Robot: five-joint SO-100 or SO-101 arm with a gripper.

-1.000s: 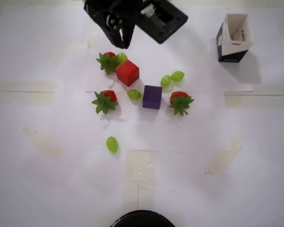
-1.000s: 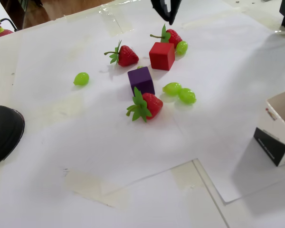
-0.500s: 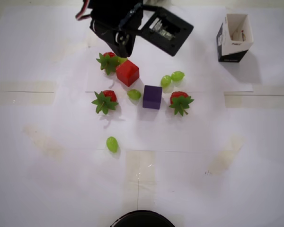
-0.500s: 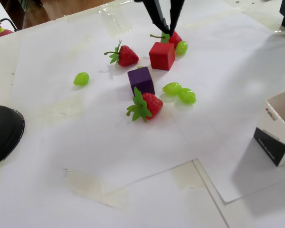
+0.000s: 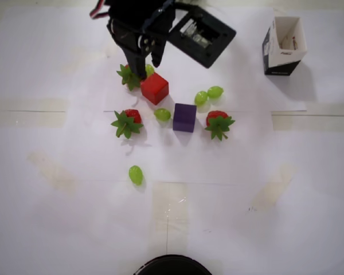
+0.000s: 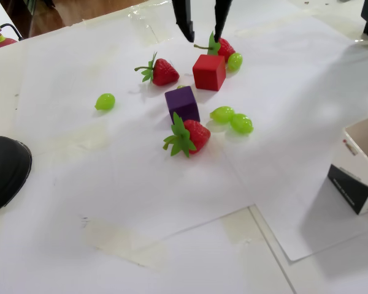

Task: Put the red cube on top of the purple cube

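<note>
Spread gripper (image 6: pixel 202 37) above red cube (image 6: pixel 209 71)

The gripper (image 6: pixel 202 37) hangs with jaws spread above and just behind the red cube (image 5: pixel 155 88). Access to this cube is tight on its far side: in the overhead view a strawberry (image 5: pixel 128 75) and a green grape (image 5: pixel 148 69) sit just beside its upper-left corner. The faces toward the lower left and upper right are bare paper.

The purple cube (image 5: pixel 184 117) is flanked closely: a grape (image 5: pixel 162 114) on its left, a strawberry (image 5: pixel 218 123) on its right, two grapes (image 5: pixel 208 94) near its upper right. Its top face is unobstructed. The gap between the two cubes is narrow but open
</note>
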